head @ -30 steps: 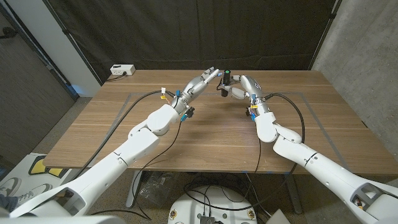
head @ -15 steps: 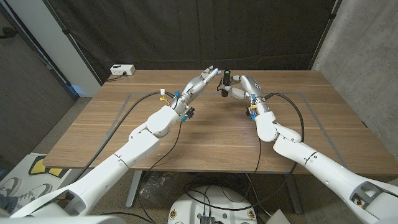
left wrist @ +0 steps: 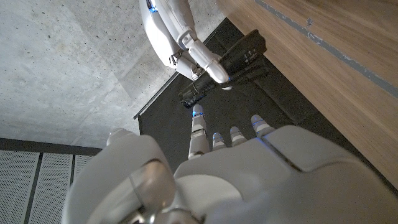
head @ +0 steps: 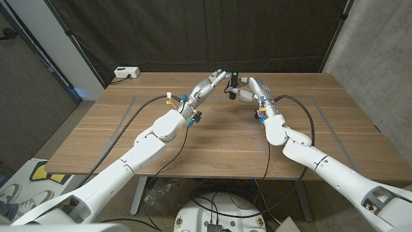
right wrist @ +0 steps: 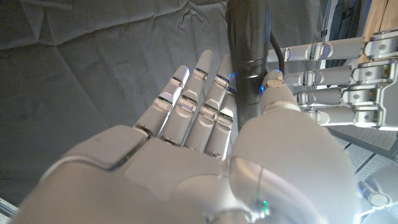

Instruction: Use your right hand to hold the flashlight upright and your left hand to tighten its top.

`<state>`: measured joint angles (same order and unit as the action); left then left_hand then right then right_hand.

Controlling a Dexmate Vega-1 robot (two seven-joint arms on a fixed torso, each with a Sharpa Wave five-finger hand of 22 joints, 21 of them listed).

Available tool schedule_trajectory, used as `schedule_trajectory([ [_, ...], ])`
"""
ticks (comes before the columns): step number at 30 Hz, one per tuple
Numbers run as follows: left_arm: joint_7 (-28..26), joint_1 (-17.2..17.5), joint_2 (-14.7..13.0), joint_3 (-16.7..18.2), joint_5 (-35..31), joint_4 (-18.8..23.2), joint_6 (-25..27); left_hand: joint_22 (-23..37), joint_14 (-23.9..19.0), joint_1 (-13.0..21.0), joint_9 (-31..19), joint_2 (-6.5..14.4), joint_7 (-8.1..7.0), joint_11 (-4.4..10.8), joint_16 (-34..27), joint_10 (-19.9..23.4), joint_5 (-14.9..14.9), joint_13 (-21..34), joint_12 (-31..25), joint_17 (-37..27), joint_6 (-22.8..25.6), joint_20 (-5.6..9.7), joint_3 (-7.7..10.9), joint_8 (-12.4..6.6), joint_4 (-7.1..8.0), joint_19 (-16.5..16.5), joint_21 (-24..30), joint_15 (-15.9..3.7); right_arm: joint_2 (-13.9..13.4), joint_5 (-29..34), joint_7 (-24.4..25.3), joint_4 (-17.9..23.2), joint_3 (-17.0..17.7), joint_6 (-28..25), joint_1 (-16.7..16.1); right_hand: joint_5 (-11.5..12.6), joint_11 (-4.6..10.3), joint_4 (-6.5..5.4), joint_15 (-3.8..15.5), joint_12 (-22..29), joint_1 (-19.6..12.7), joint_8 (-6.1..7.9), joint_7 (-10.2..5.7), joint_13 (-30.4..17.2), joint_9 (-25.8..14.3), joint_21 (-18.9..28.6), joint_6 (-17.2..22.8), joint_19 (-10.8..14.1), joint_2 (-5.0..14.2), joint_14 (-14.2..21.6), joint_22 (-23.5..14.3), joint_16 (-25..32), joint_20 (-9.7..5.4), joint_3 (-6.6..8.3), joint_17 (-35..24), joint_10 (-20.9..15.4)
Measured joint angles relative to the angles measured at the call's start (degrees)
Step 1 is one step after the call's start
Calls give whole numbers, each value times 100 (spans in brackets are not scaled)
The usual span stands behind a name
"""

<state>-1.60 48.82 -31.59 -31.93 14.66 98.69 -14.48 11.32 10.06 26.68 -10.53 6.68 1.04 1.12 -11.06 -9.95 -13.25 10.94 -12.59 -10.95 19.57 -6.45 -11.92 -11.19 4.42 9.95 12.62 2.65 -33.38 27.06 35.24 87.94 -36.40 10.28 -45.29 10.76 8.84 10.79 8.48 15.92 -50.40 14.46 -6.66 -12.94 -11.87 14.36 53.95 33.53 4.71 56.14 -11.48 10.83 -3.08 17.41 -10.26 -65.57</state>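
Note:
A black flashlight (head: pixel 235 82) stands upright above the far middle of the wooden table (head: pixel 219 138), gripped around its body by my right hand (head: pixel 248 91). In the right wrist view the thumb (right wrist: pixel 277 93) and fingers (right wrist: pixel 199 106) close around the flashlight (right wrist: pixel 249 43). My left hand (head: pixel 209 84) hovers just left of the flashlight's top with its fingers straight and spread, holding nothing. In the left wrist view the left fingertips (left wrist: pixel 199 118) point at the flashlight (left wrist: pixel 233 59), with a small gap between them. I cannot tell if any finger touches it.
A white power box (head: pixel 127 72) sits at the table's far left corner. Black cables (head: pixel 145 106) run along both forearms onto the tabletop. A taped rectangle (head: pixel 322 122) marks the surface. A black curtain hangs behind and a concrete wall stands to the right.

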Motion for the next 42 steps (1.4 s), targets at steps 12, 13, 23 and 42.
schedule_trajectory([
  [12, 130, -122, 31, -49, 21, -122, -45, 0, -22, 0, 0, 0, -61, 0, 0, 0, 0, 0, 0, 0, 61, 0, 0, 0, 0, 0, 0, -21, -2, 25, 11, 4, -6, 25, 27, 7, -23, 0, 0, -19, -8, -22, 0, 5, 1, 0, 0, 0, -8, 0, 0, 0, 0, 0, 0, -22],
  [13, 147, -132, 33, -52, 24, -132, -54, 0, -22, 0, 0, 0, -61, 13, 0, 13, 0, 0, 0, 0, 61, 0, 0, 0, 0, 0, 0, -21, -2, 25, 10, 3, -11, 25, 31, 7, -23, 0, 0, -6, -8, -32, 0, 5, 1, 0, 0, 0, -8, 0, 0, 0, 0, 0, 0, -22],
  [23, 284, -246, 78, -102, 62, -265, -116, 0, -22, 0, 2, 0, -91, 43, 0, 1, 0, 0, 0, 0, 91, 0, -48, -30, 0, 0, 0, -21, 11, 23, -35, -21, -43, -5, 42, 5, -22, 10, -1, 0, -14, -33, 0, 5, 1, 0, 0, 0, -14, -1, 0, 0, 0, 10, 0, -22],
  [42, 761, -722, 370, -308, 166, -869, -409, 0, -22, 0, -13, -1, -60, 42, 0, 1, 0, 0, 0, 0, 121, 0, -48, -29, 0, 0, 41, -21, -73, 69, 14, 151, 23, -120, -85, 3, -22, 10, -1, -7, -5, -48, 32, -1, 2, 0, 32, 0, -5, -1, 0, 0, 0, 11, 0, -22],
])
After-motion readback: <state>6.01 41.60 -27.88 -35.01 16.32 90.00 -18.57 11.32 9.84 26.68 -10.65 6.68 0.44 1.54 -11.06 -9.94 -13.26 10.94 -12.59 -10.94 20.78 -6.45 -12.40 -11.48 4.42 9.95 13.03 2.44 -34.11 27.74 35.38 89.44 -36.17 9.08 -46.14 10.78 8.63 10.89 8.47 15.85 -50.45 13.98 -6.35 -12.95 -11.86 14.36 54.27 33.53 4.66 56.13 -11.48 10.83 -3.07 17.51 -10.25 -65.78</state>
